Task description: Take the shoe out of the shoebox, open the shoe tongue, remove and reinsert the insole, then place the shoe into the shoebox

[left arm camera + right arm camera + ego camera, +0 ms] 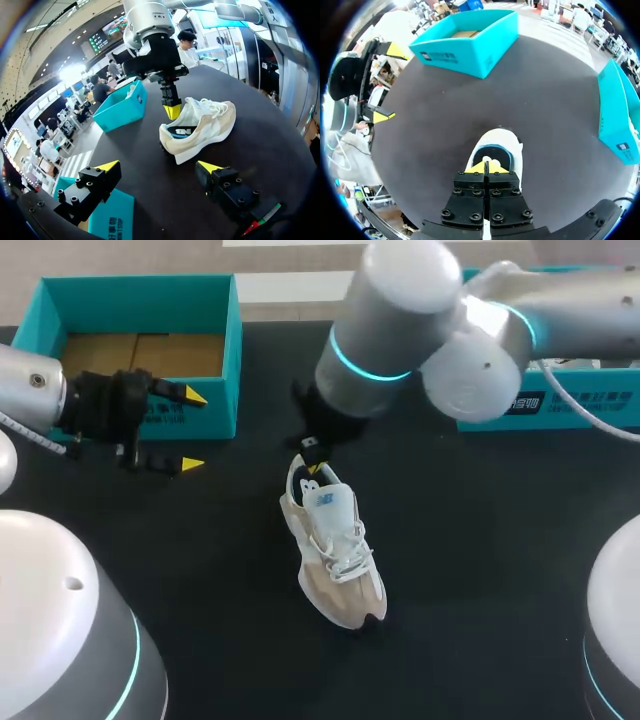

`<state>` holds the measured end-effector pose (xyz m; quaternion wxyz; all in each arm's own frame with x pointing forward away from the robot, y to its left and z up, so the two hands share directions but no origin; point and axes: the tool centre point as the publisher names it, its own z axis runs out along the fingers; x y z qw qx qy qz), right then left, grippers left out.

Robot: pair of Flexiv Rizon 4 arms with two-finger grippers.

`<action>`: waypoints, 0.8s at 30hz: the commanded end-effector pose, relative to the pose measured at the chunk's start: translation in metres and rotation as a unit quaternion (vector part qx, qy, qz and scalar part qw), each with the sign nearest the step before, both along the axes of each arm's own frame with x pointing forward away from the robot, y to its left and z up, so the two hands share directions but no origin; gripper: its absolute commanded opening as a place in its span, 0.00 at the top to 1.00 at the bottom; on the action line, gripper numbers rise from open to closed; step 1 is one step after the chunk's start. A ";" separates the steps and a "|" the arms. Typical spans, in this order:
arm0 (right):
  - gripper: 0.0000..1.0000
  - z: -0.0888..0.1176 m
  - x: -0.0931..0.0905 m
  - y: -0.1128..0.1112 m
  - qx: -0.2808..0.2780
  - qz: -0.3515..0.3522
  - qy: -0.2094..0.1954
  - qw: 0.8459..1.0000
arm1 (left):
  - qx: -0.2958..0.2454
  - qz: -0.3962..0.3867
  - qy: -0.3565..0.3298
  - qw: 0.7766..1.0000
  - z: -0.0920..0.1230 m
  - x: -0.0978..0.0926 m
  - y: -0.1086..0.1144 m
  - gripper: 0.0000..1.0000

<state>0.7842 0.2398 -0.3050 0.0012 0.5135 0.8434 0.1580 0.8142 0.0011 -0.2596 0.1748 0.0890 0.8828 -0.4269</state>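
Right gripper (485, 167), tips together, above half-hidden heel of shoe (335, 555)

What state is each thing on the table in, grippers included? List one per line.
shoe, out of the box, upright on its sole
shoebox, open, no shoe inside
left gripper, open, empty, beside the shoebox
right gripper, shut, tips at the shoe's heel opening

light: bright, even | shadow: faint, under shoe (333, 552) | glare: mild on table (280, 145)
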 end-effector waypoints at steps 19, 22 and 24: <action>1.00 -0.055 -0.021 0.002 -0.081 -0.075 0.040 0.993 | 0.001 0.000 0.000 1.000 0.000 -0.001 0.001 0.00; 1.00 -0.066 -0.019 0.000 -0.081 -0.076 0.049 0.993 | 0.001 0.000 0.000 1.000 0.000 -0.001 0.001 0.00; 1.00 -0.072 -0.018 -0.001 -0.083 -0.078 0.052 0.992 | 0.001 0.000 0.000 1.000 0.000 -0.001 0.001 0.00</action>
